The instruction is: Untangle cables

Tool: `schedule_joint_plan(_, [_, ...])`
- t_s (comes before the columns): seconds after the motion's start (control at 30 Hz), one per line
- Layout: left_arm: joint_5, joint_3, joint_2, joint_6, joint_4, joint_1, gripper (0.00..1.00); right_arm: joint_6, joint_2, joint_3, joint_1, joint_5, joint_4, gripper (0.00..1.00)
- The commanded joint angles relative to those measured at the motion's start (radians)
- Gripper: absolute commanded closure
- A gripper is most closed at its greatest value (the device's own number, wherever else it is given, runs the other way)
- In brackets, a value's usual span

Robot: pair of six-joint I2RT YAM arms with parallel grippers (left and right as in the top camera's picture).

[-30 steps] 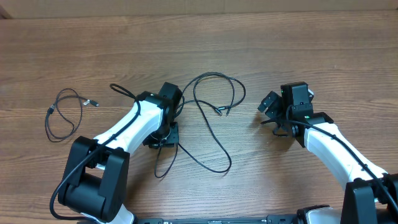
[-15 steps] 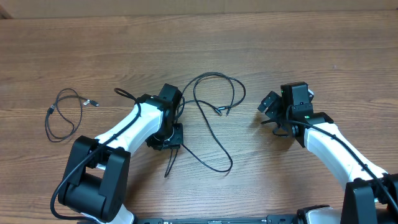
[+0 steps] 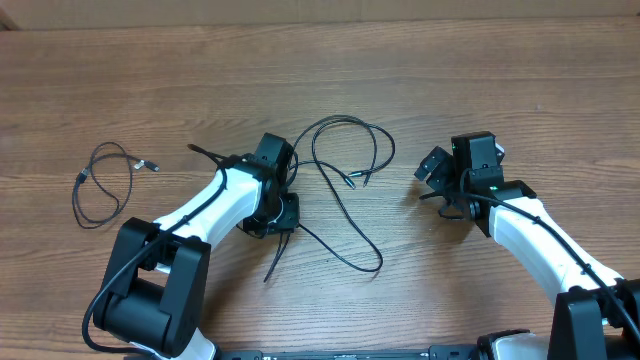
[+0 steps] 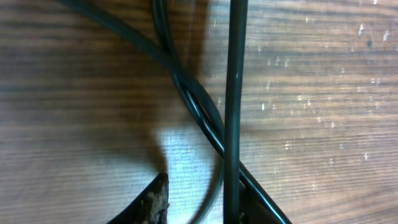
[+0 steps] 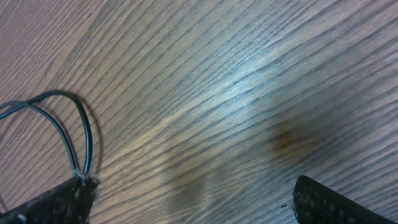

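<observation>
Thin black cables (image 3: 345, 120) lie looped and crossed mid-table, with silvery plug tips (image 3: 358, 179) inside the loop and a tail curving toward the front (image 3: 372, 266). My left gripper (image 3: 280, 213) is low over their left part. In the left wrist view my left gripper (image 4: 205, 194) has its fingers apart, with an upright cable strand (image 4: 234, 93) and a thinner crossing strand (image 4: 186, 81) between them, nearer the right finger. A gap shows beside the left fingertip (image 4: 155, 198). My right gripper (image 3: 430, 180) stands wide open right of the loop, nothing between its fingers (image 5: 336, 200).
Another black cable (image 3: 148, 165) lies by itself in a loose loop at the far left. A small bend of cable (image 5: 84, 127) shows just beyond my right gripper's left finger. Bare wooden table (image 3: 480, 70) stretches behind both arms.
My left gripper has slid slightly right. The cable strands under it shifted too, and the front tail swung right. The right arm and the far-left cable have not moved.
</observation>
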Motion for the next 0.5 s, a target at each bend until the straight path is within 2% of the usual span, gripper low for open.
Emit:
schedule_joint_plan(0.0, [0.014, -0.074, 0.009, -0.034, 0.060, 0.003, 0.70, -0.003, -0.005, -0.012, -0.003, 0.017, 0.002, 0.00])
schedule_joint_plan(0.13, [0.013, -0.143, 0.009, -0.032, 0.121, 0.004, 0.71, -0.003, -0.005, -0.012, -0.003, 0.017, 0.002, 0.00])
schedule_joint_plan(0.3, [-0.011, -0.162, 0.009, 0.024, 0.113, 0.003, 0.96, -0.003, -0.005, -0.012, -0.003, 0.017, 0.002, 0.00])
schedule_joint_plan(0.47, [-0.001, -0.136, 0.006, 0.037, 0.073, 0.006, 0.96, -0.003, -0.005, -0.012, -0.003, 0.017, 0.002, 0.00])
